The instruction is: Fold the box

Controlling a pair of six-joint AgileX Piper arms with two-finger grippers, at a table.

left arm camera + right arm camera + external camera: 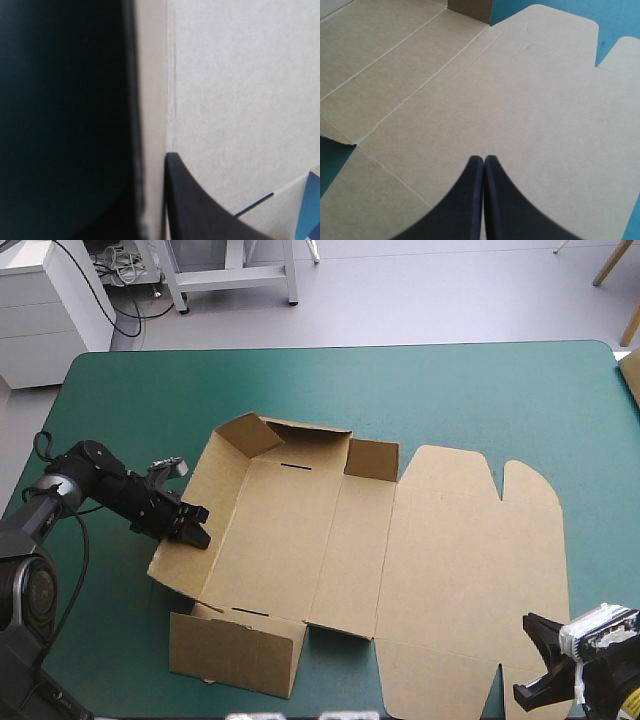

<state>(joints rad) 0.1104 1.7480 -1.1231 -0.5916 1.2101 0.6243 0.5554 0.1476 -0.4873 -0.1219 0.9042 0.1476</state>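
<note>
The brown box point(400, 550) lies in the middle of the teal-green table, partly raised. Its far wall point(300, 445) and near wall point(235, 650) stand up, and the lid point(470, 570) lies flat to the right. My left gripper point(188, 530) is at the left wall's top edge. In the left wrist view the board's edge point(150, 100) runs between the black fingers point(200, 210), so the left gripper point(152, 167) is shut on it. My right gripper point(540, 665) hovers by the lid's near right corner. Over the flat board point(520, 90) the right gripper point(483, 161) is shut and holds nothing.
Bare teal-green cover point(400, 390) stretches along the far side and around the sheet. A brown edge of more board point(631, 375) shows at the table's right edge.
</note>
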